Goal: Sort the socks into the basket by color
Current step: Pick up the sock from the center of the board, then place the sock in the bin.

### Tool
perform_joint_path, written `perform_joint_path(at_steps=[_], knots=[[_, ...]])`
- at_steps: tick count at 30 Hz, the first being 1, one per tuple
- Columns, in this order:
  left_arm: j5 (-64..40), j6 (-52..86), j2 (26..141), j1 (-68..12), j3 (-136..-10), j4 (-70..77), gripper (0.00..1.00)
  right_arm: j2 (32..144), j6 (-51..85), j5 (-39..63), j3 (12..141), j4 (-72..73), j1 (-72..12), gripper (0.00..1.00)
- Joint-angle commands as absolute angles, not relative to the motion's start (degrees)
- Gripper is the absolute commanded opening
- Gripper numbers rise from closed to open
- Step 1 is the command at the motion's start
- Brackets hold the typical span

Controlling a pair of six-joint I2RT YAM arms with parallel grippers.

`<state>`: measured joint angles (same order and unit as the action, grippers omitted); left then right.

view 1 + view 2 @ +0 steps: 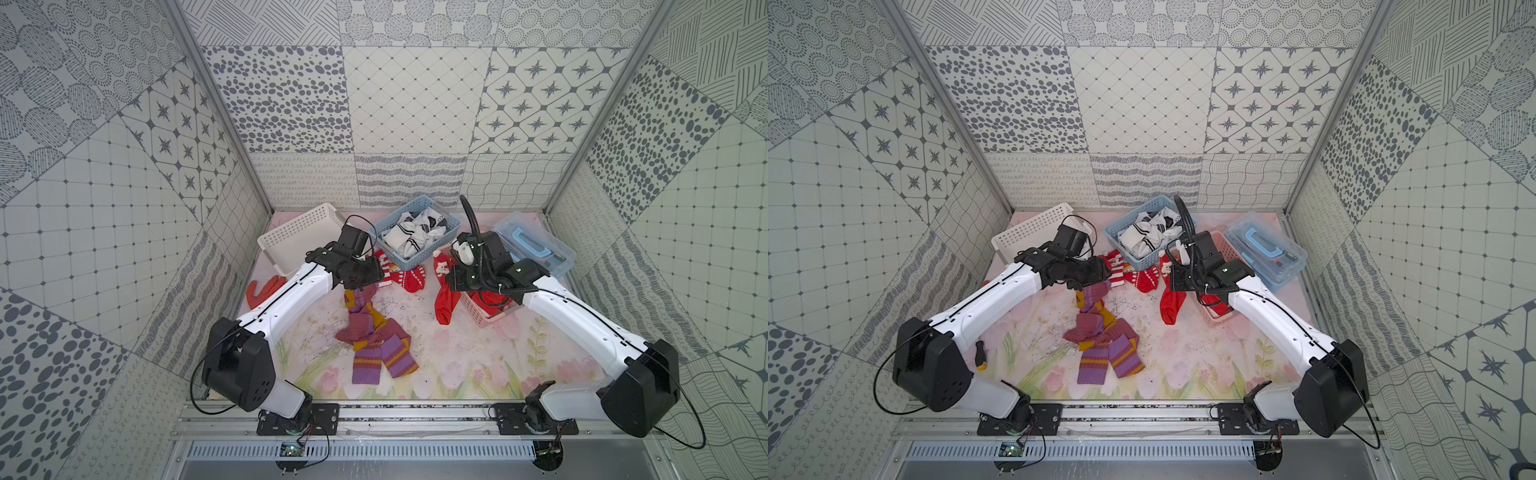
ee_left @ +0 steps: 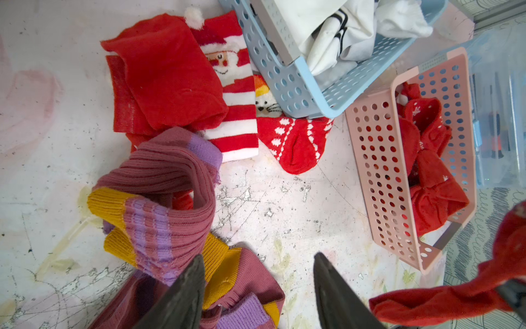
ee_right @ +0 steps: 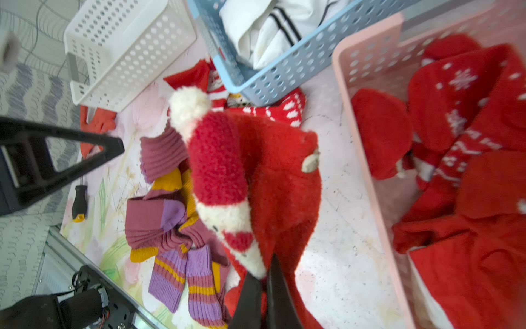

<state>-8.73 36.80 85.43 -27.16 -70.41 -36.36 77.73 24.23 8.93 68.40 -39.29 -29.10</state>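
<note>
Purple-mauve ribbed socks [image 1: 376, 340] lie heaped nearest and look soft and floppy, best pinched at a bunched fold, and the left gripper [image 2: 258, 257] hangs spread and empty over their far end. Further on, the right gripper [image 3: 263, 267] is clamped on a fluffy red sock [image 3: 284, 185], likely light, dangling just beside the pink basket [image 3: 370, 48] of reds; beyond, white socks [image 3: 256, 31] fill the blue basket [image 3: 284, 72].
</note>
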Motion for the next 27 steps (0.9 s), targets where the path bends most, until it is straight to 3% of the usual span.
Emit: perform_joint_path(at_steps=[1,9,16,27], knots=[[-7.29,34.55,85.13,-27.94,-71.78,-35.93,0.61,78.42,20.90,10.46,71.65,-40.54,-25.15,0.00],[-5.73,33.36,85.04,-28.32,-74.61,-38.24,0.61,84.17,18.27,12.36,76.67,-40.47,-16.08,0.00],[-5.07,31.66,87.28,-30.34,-79.34,-40.11,0.61,89.27,16.56,7.27,77.25,-40.37,-11.21,0.00],[-8.12,31.29,97.30,-33.05,-86.15,-40.51,0.61,100.66,14.57,3.97,77.27,-39.73,-10.46,0.00]])
